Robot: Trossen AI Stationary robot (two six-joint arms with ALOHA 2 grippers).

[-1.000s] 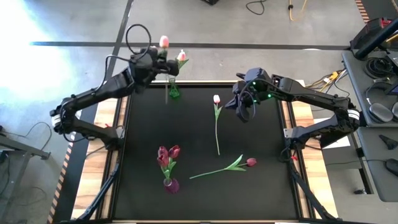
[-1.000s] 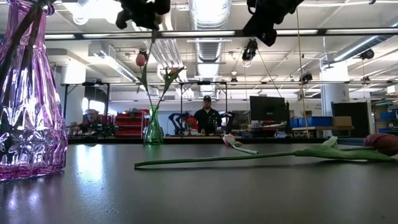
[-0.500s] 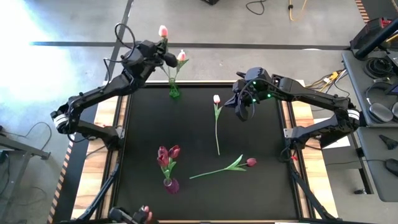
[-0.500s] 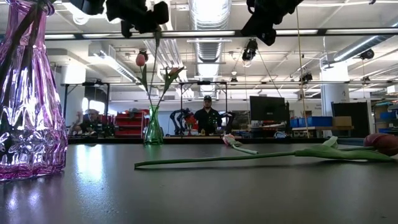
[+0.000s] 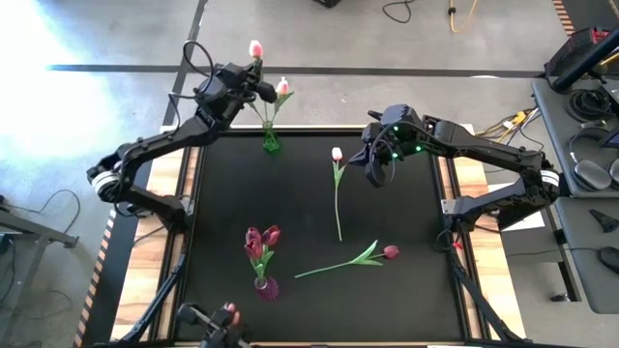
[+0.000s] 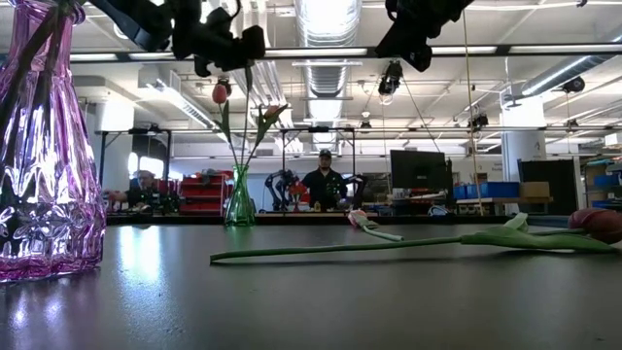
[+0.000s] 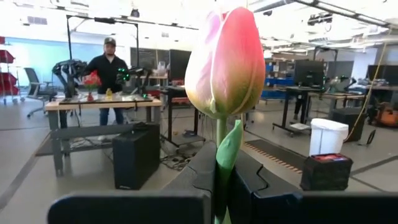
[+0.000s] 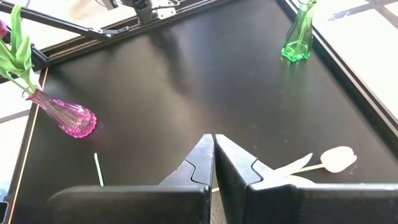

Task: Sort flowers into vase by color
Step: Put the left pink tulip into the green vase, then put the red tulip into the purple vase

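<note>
My left gripper (image 5: 256,83) is beyond the table's far edge, above the green vase (image 5: 271,142), shut on a pale pink tulip whose head (image 7: 227,62) stands just past the fingertips. A second pale tulip (image 5: 282,87) stands in that vase, and the low view shows a pink head (image 6: 221,92) on a stem rising from it. The purple vase (image 5: 266,287) near the front holds dark red tulips (image 5: 261,240). One pale tulip (image 5: 337,184) and one dark red tulip (image 5: 358,259) lie flat on the black mat. My right gripper (image 5: 375,177) hangs shut above the mat beside the pale one, holding nothing. My left gripper pinches the tulip's stem (image 7: 220,127) just under the head, between its two fingers (image 7: 199,168), a leaf (image 7: 229,149) caught alongside. The fingers come nearly level from the table's left, tips slightly raised, across the stem. The head stands upright above them; the stem runs down toward the green vase.
The mat's raised black frame (image 5: 189,222) borders the work area, with wooden strips (image 5: 155,251) outside it. A person's hand (image 5: 224,314) with a dark object shows at the near edge. Bare mat (image 5: 232,193) lies between the two vases.
My left gripper has drifted toward the table's left and slightly down, tipping its fingers upward; the held tulip's head has swung toward the far edge. The stem piece seen beside the green vase a second ago no longer shows there. A person's hand has appeared at the near edge.
</note>
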